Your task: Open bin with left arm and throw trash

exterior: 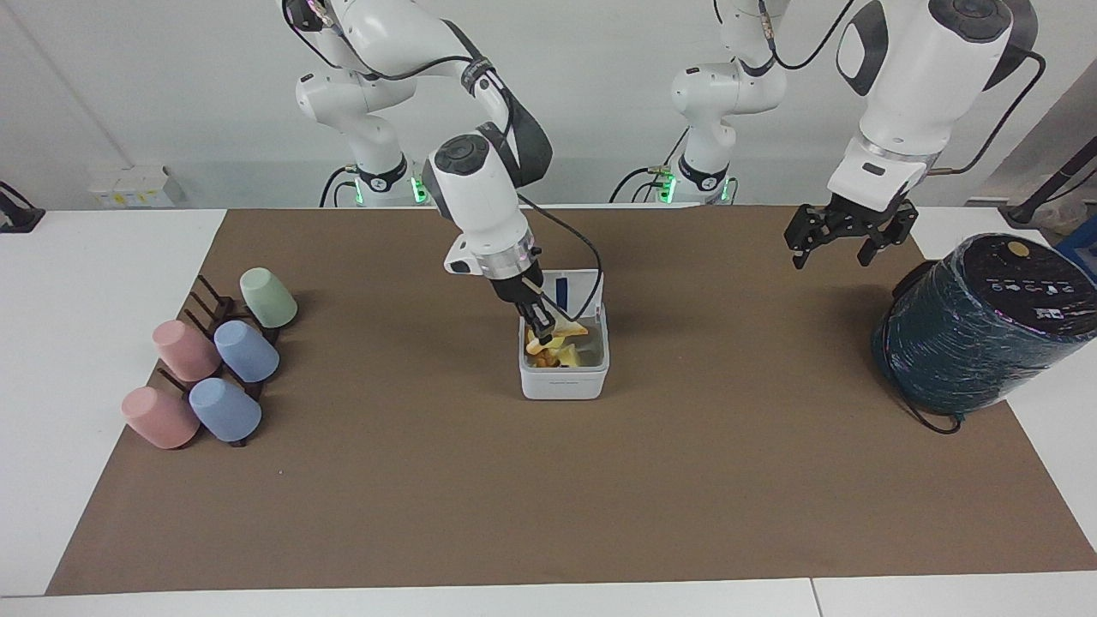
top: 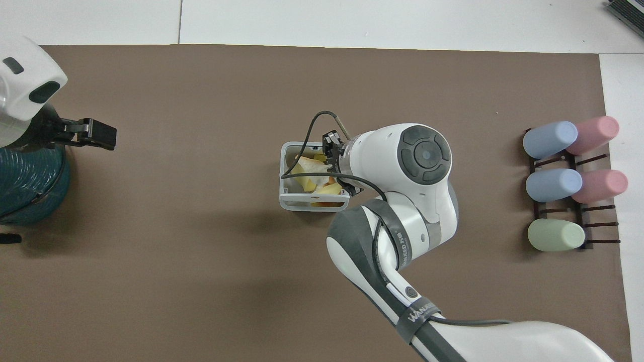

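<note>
The white bin [exterior: 564,381] [top: 285,187] stands mid-mat with its lid [exterior: 584,286] tipped up toward the robots. Yellow trash wedges [exterior: 572,356] [top: 301,170] lie inside it. My right gripper [exterior: 545,326] [top: 328,167] hangs just over the bin's opening, shut on the pale bread slice [exterior: 569,328] [top: 313,176], which tilts over the wedges. My left gripper [exterior: 844,241] [top: 99,135] waits open and holding nothing, raised over the mat beside the dark-green cylinder.
A big dark-green wrapped cylinder [exterior: 986,321] [top: 25,186] lies at the left arm's end of the table. Several pastel cups on a dark rack [exterior: 214,360] [top: 568,176] sit at the right arm's end. A brown mat covers the table.
</note>
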Robot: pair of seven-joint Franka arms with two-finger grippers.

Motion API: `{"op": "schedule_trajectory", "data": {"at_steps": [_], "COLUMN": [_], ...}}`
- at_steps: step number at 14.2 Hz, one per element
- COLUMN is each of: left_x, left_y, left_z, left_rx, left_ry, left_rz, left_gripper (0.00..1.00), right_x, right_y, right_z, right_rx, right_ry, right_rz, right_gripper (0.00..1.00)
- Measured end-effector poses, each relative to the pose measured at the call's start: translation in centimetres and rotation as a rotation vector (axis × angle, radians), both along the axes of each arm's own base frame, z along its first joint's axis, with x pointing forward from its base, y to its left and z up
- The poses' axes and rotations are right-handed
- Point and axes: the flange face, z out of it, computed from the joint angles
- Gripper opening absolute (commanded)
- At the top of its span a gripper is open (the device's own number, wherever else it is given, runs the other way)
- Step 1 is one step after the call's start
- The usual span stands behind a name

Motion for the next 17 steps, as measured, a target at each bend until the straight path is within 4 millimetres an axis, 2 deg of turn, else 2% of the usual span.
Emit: {"op": "schedule_trajectory", "data": {"at_steps": [1, 9, 14, 17], "left_x": [0.0, 0.1, 0.2, 0.2], "left_y": [0.1, 0.3, 0.3, 0.3], "left_z": [0.0, 0.0, 0.1, 0.1], "left_rx": [0.0, 0.0, -0.002, -0.003], "left_ry": [0.0, -0.003, -0.013, -0.017], "left_rz": [0.001, 0.005, 0.005, 0.004], "left_gripper": [1.0, 1.0, 1.0, 1.0], "right_x": [0.0, 1.0, 3.0, 3.2], "right_y": [0.1, -1.6, -7.1, -9.1], "right_z": [-0.2, -0.2, 1.6, 2.6], "right_rx": [-0.001, -0.048, -0.122, -0.16], "right_ry": [0.003, -0.038, -0.101, -0.12], "right_rz": [0.002, 0.067, 0.23, 0.379], "right_gripper": [1.0, 1.0, 1.0, 1.0]}}
